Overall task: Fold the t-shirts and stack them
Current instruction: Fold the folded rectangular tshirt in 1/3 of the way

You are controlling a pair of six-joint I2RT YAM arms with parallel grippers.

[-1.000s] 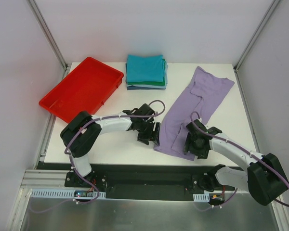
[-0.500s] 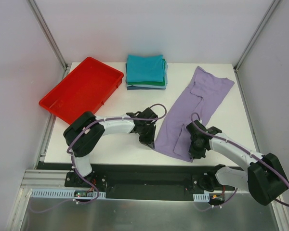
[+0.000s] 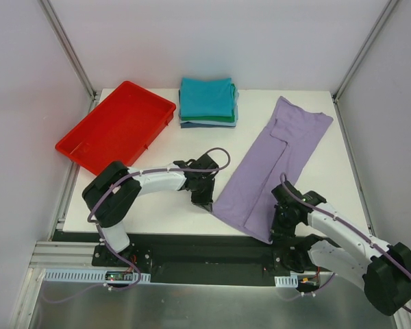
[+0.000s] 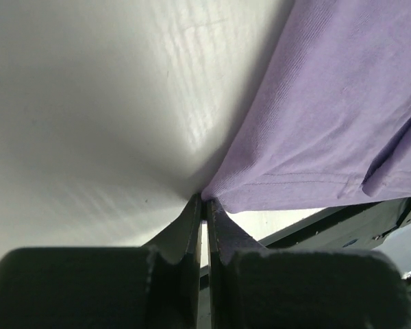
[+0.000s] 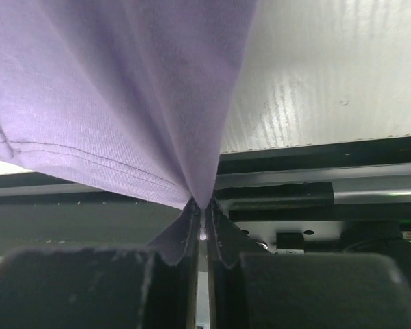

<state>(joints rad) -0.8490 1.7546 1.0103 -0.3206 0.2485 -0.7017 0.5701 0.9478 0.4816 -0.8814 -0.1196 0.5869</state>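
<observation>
**left gripper** (image 4: 205,200): jaws pinched flat on the near-left hem corner of the lavender t-shirt (image 3: 274,161). i see only a sliver of cloth between the pads. the shirt runs ahead and to this gripper's right as a long folded strip on the table (image 3: 157,205).

**right gripper** (image 5: 203,203): jaws closed on the near-right hem corner, with cloth fanning up and ahead from the tips. the tips hang just past the table's near edge, and the frame rail shows below them.

**folded stack** (image 3: 207,101): teal, green, light-blue and navy tees, well ahead of the left gripper at the far side.

**red tray** (image 3: 116,127): ahead and to the left of the left gripper, apart from the stack.

**risks, as i judge them:**
- the left hold sits on the very tip of the corner, so a firm pull could slip it free and drop that side.
- the strip is layered, so either pinch may hold only some layers, and the rest would sag when lifted.
- the right corner is off the edge and could drag on the table lip as i carry it forward.
- uneven travel between the two arms would skew the fold.

**changes against a second ago:**
- both sets of jaws stood wide over the hem then, and both are clamped now.
- the right gripper has drawn back toward its base.
- the left has eased slightly back.
- the hem has come nearer and the shirt lies straighter.
- the stack and tray are unmoved.
</observation>
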